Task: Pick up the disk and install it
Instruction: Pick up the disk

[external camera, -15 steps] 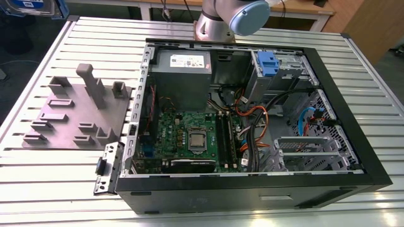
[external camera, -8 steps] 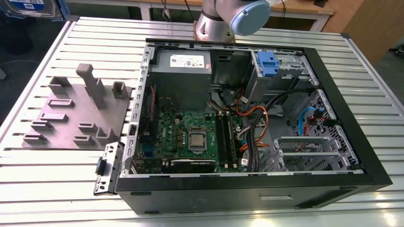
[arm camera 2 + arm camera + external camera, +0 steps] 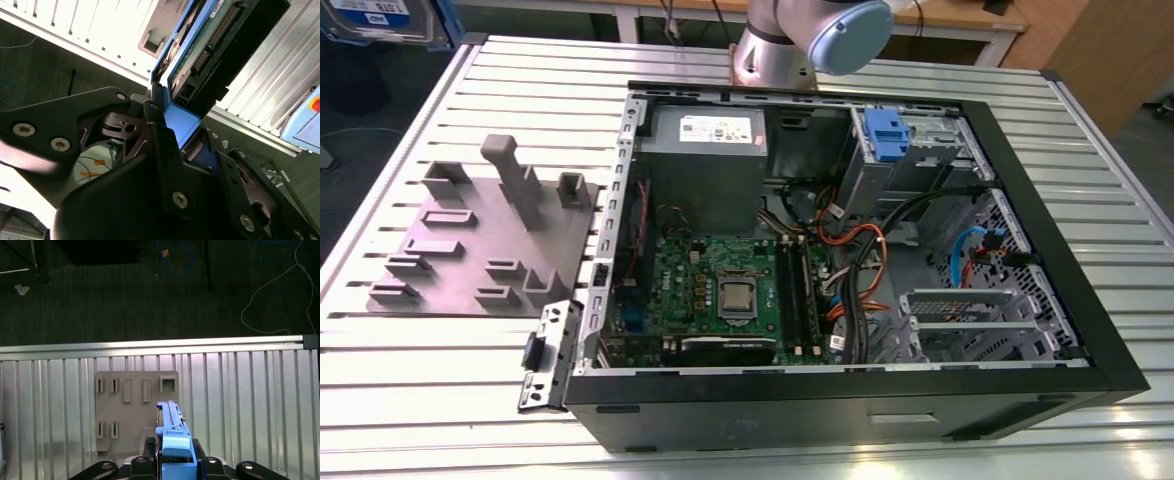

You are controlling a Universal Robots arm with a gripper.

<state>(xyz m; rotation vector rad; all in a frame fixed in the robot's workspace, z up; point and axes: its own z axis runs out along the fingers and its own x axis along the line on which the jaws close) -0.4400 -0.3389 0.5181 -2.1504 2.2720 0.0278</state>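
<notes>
My gripper (image 3: 172, 452) is shut on the disk (image 3: 171, 424), which I see edge-on with its blue plastic rail between the black fingers. The disk hangs high above the grey holder plate (image 3: 135, 402) on the slatted table. In the second wrist view the disk (image 3: 210, 45) shows its dark underside, connector row and blue rail, clamped in the gripper (image 3: 182, 125). A corner of the disk (image 3: 380, 18), with its white-and-blue label, shows at the top of the exterior view's left. The open computer case (image 3: 1067, 290) lies on the table toward the exterior view's right.
The grey holder plate (image 3: 480, 240) carries upright posts and slots, beside the case. Inside the case are a grey power-supply box (image 3: 700, 130), a motherboard (image 3: 720, 290), loose cables (image 3: 854, 250) and a drive bay with a blue latch (image 3: 887, 135). The arm's base (image 3: 781, 50) stands behind the case.
</notes>
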